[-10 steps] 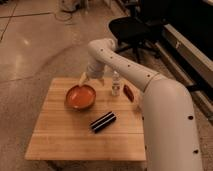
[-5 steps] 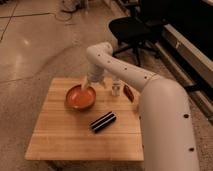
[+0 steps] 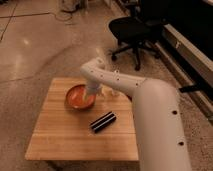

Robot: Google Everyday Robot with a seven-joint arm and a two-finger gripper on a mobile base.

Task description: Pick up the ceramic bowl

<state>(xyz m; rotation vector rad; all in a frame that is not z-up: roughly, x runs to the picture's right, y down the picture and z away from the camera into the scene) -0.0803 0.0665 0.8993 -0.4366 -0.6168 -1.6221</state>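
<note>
Orange-red round ceramic bowl with darker rim (image 3: 77, 97) sits on the light wooden table (image 3: 55, 132), far-centre, upright and looking flat on the surface. Change over the last second: the white robot arm (image 3: 131, 89) has dropped its wrist, and the gripper (image 3: 93, 92) went from hanging above the bowl's far edge to just above its right-hand rim. The bowl itself hasn't shifted or lifted. Gripper state: open. It's still coming down to the rim, so it isn't grasping yet. My read is that the approach is still under way and we're not yet at the grasp step, with the lift not yet started. A rim pinch on a shallow glazed bowl is likely slippery and will want to tilt once it's off the table, so a firm close before any lift looks necessary. The black ridged cylinder (image 3: 103, 121) lies nearer the front edge, well apart from the bowl and out of the way.
</note>
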